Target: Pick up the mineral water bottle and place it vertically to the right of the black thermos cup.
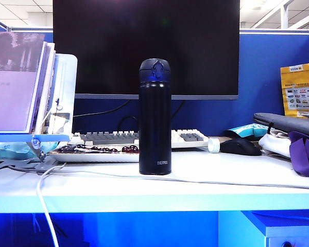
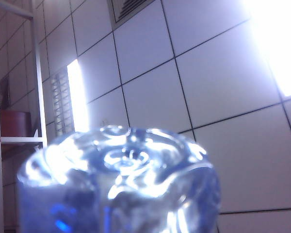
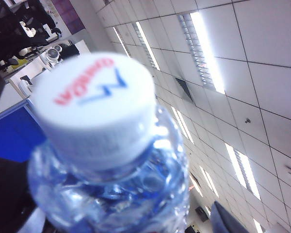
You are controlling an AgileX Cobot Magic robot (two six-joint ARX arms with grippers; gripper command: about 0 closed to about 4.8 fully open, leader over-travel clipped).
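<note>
Looks like carry step, mineral water bottle (image 2: 121, 179) up by both wrist cams (left gripper at base, right gripper at cap, fingers hidden, can't tell grip); next needs handing over from left to right gripper, then standing it right of black thermos cup (image 1: 154, 118).

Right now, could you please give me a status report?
Left, right grippers unseen. Mineral water bottle at both wrist cameras, not on desk. Black thermos cup upright; mouse behind its right.
</note>
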